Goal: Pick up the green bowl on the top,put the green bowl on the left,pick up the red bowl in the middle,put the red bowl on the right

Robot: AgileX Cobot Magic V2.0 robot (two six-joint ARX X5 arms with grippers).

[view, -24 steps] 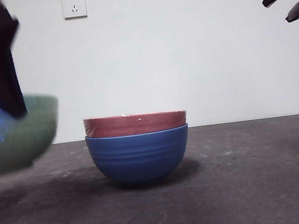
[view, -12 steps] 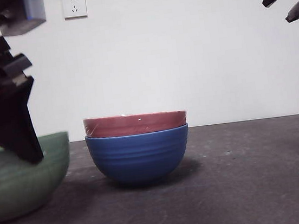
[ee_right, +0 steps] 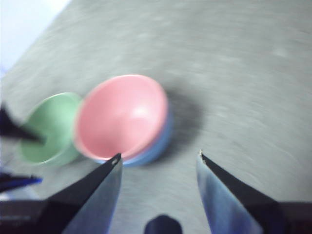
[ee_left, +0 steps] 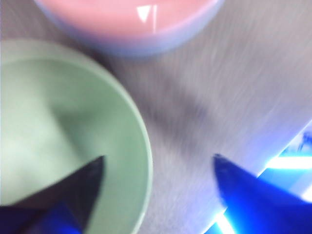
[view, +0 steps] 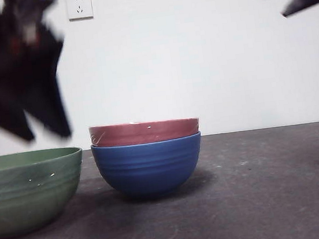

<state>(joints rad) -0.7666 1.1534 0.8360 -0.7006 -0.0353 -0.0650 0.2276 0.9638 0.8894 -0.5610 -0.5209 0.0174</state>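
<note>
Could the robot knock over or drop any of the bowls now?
Maybe. The left end effector hangs open just above the green bowl, so it might bump the rim. The red bowl sits snugly inside the blue bowl, so the right end effector, open above them, might drag both up or let the glossy rim slip.

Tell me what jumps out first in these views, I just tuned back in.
The stack at mid-table: the red bowl nested in a blue bowl. Left of it the green bowl sits alone on the table, with the left gripper blurred above its rim, jaws open and empty. The right gripper hangs open high on the other side, facing the stack.
</note>
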